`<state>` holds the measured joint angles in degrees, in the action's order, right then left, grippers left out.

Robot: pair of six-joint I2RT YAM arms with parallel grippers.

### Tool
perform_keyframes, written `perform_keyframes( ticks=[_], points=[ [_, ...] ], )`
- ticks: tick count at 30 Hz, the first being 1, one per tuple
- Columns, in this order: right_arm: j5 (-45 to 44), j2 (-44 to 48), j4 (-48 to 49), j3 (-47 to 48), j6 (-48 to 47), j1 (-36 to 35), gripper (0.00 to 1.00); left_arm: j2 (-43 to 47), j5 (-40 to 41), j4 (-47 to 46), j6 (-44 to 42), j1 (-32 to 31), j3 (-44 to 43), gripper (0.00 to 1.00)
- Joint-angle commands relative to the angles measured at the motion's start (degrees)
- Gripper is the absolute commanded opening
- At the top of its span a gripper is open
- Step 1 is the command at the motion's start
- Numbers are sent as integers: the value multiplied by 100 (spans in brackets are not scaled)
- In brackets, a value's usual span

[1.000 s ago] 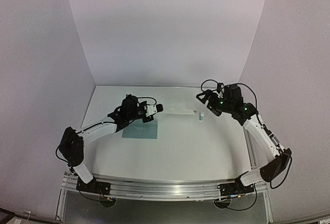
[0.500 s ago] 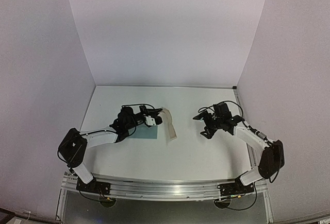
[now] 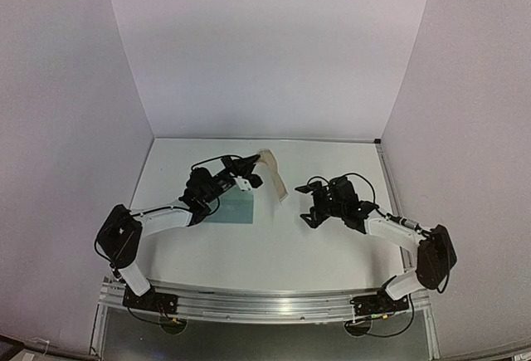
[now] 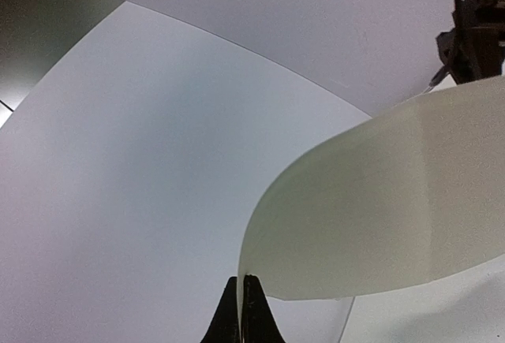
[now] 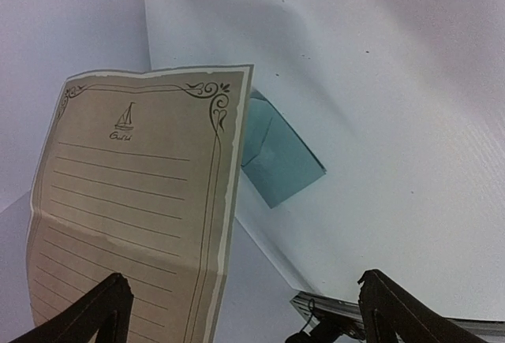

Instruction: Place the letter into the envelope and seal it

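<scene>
My left gripper (image 3: 251, 181) is shut on one edge of the cream letter (image 3: 274, 175) and holds it curved and lifted off the table. In the left wrist view the fingertips (image 4: 251, 305) pinch the letter's plain back (image 4: 379, 209). The teal envelope (image 3: 231, 209) lies flat on the table under the left arm. My right gripper (image 3: 304, 205) is open and empty, just right of the letter and facing it. The right wrist view shows the letter's bordered, lined face (image 5: 134, 201), the envelope (image 5: 280, 158) behind it, and the gripper (image 5: 241, 315) with jaws wide apart.
White walls close the table on the left, back and right. A metal rail (image 3: 265, 304) runs along the near edge (image 5: 339, 311). The right arm's links (image 3: 398, 232) lie low over the right part of the table.
My left gripper has raised the letter from near the table until it hangs in the air. My right arm has swung forward and left, toward the letter.
</scene>
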<state>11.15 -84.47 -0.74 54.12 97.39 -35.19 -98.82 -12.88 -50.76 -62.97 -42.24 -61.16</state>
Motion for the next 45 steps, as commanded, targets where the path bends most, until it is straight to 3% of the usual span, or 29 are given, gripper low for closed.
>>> perform_keyframes(
  ticks=[1,7,16,21,27,34,39,45],
  points=[
    [-961,-100,1498,-157,950,-240,98,-178,207,-448,-9,-31,-526,0],
    [-1393,-663,2373,158,1102,-426,97,-344,291,-468,84,-48,-982,0],
    [-1627,-1332,3456,496,1270,-458,93,-297,89,-533,91,-65,-933,0],
    [-1595,-1469,3631,665,1011,-400,74,-125,-27,-523,160,-66,-761,0],
    [-1662,-1414,3691,549,816,-359,39,17,-74,-508,203,-54,-615,0],
    [-1333,-1446,3687,562,251,-198,14,200,-68,-324,299,-8,-498,0],
    [-949,-1396,3687,576,-366,-65,1,397,-67,-162,358,110,-341,0],
    [-339,-1273,3635,750,-1520,61,0,739,-117,128,376,221,34,1]
  ],
)
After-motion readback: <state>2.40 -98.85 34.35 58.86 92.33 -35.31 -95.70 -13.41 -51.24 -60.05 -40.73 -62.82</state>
